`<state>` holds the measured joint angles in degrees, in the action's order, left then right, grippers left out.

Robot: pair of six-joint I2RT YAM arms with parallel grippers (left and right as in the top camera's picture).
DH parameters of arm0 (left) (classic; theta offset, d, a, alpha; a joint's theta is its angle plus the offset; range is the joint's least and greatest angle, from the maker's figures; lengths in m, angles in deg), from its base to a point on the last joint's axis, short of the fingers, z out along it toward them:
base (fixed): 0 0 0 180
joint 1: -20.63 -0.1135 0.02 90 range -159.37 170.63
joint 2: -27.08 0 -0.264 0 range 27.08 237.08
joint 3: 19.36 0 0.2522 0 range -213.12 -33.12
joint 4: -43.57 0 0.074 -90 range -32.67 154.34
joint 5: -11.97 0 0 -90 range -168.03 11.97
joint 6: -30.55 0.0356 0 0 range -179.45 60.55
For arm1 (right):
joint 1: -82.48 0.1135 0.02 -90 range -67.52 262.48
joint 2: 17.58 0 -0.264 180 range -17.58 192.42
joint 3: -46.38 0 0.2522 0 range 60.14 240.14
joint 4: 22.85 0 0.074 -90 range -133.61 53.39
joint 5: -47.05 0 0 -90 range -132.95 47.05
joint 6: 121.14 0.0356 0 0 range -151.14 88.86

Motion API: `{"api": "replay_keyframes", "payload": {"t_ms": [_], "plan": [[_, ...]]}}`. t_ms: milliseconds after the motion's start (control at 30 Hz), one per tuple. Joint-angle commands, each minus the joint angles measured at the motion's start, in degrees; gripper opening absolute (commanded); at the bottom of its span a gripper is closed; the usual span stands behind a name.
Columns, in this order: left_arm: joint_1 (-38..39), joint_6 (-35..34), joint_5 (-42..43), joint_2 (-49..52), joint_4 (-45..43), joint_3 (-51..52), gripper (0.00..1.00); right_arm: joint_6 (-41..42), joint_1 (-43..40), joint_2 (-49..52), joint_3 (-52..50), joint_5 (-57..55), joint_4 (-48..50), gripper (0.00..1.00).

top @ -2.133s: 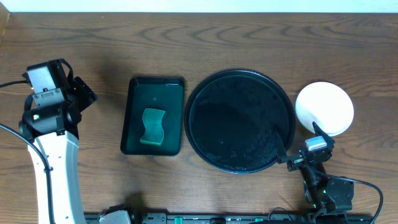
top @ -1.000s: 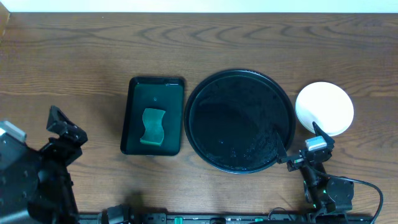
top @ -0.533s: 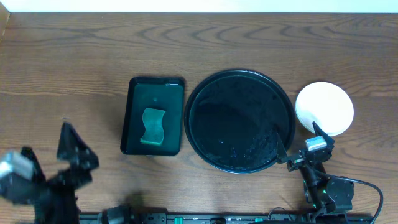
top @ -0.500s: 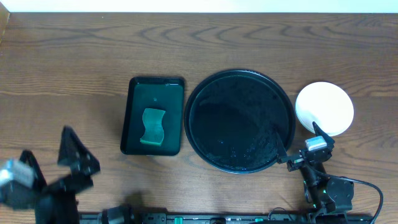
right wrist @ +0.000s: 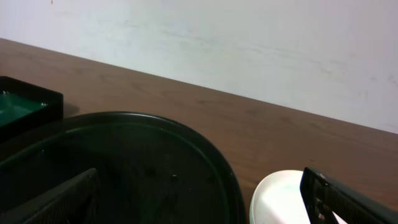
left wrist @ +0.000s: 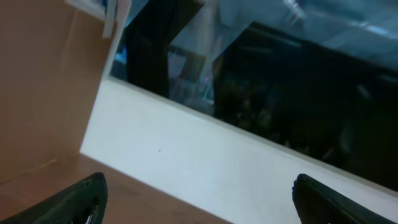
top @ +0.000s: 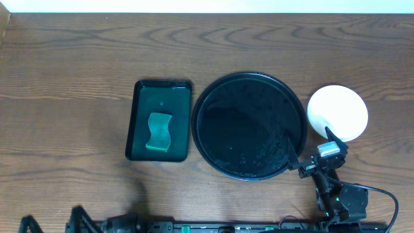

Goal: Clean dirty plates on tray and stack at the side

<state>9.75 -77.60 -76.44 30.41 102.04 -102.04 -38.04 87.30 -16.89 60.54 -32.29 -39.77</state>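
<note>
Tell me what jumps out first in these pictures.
The big glossy black tray right of centre draws the eye first, with no plate on it. Next comes the white plate on the table just to its right. Then there is the green sponge lying in the small dark green tray on the left.

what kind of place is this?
Likely a robot lab tabletop staged for dishwashing, not a kitchen: bare wooden table, plain white wall, sponge in a small green tray beside the black tray.
</note>
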Motion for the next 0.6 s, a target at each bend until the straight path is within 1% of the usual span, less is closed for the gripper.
{"api": "replay_keyframes", "payload": {"t_ms": [0,333,567], "plan": [[1.25,-0.04,0.66,-3.23,-0.04,1.84,0.95,0.61,-0.33,-0.31,-0.09,-0.11,-0.26,0.99],[1.62,0.52,-0.09,-3.17,-0.02,4.50,0.95,0.61,-0.33,-0.31,-0.09,-0.11,-0.26,0.99],[2.49,0.31,-0.04,-3.17,-6.05,10.62,0.95,0.61,-0.33,-0.31,-0.09,-0.11,-0.26,0.99]]}}
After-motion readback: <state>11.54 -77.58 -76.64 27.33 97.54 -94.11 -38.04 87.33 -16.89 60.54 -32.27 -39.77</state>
